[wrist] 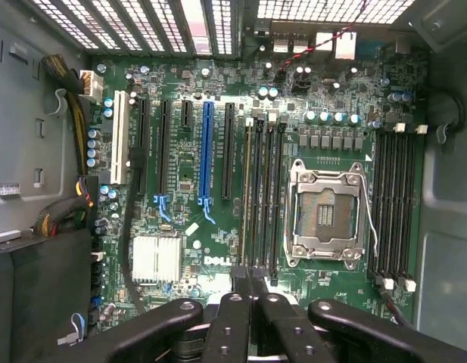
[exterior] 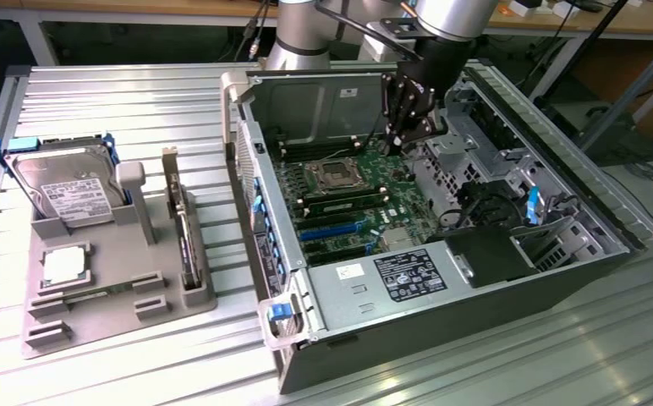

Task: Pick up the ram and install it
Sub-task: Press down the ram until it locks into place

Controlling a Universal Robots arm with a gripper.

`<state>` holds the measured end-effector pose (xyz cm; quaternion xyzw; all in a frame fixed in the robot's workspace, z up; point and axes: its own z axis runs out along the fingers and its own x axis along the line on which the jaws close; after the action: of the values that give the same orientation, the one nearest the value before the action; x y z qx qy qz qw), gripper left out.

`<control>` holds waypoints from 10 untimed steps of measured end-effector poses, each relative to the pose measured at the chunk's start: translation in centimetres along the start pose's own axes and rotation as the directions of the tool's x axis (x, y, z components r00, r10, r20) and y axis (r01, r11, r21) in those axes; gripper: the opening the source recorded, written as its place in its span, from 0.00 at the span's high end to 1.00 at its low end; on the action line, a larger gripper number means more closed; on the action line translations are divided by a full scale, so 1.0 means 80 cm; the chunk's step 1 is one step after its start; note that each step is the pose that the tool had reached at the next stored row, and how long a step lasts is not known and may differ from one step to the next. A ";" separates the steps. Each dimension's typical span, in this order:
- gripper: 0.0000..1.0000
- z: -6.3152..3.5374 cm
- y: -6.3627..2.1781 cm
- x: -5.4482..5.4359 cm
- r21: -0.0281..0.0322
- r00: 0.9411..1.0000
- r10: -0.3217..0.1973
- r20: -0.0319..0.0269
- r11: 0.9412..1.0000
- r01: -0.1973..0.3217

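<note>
My tool [wrist: 249,277] is closed, the two fingers pressed together with nothing between them that I can see. It hangs inside the open computer case [exterior: 304,101], low over the motherboard [wrist: 180,98]. Just under the fingertips begins a group of long memory slots. In the outermost one of this group stands the ram [wrist: 245,189]. It is a thin green stick seen on its edge, running straight away from the tool. I cannot tell if the fingers touch its near end.

Beside these slots, on one side, is the open processor socket [wrist: 326,214], and on the other side a blue card slot [wrist: 207,159]. The room here is narrow. The grey walls of the case close both sides, and a black cable bundle [wrist: 66,208] lies against one wall.

In the exterior view the tool [exterior: 401,145] reaches down past the case's upper rim. The ram [exterior: 343,204] lies low beside the socket. Well apart from the tool, on the desk [exterior: 134,101], a grey tray [exterior: 101,313] carries a hard drive [exterior: 69,194].
</note>
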<state>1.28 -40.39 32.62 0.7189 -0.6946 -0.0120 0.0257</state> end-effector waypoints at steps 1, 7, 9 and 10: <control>0.90 0.000 0.000 0.000 -0.001 0.999 0.039 0.002 0.999 -0.039; 0.90 0.000 0.000 0.000 -0.006 0.970 0.241 0.013 0.970 -0.241; 0.90 0.000 0.000 0.000 -0.008 0.955 0.296 0.015 0.955 -0.296; 0.90 0.000 0.000 0.000 -0.009 0.940 0.340 0.017 0.940 -0.340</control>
<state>1.29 -40.39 32.59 0.5879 -0.8084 -0.0162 0.0232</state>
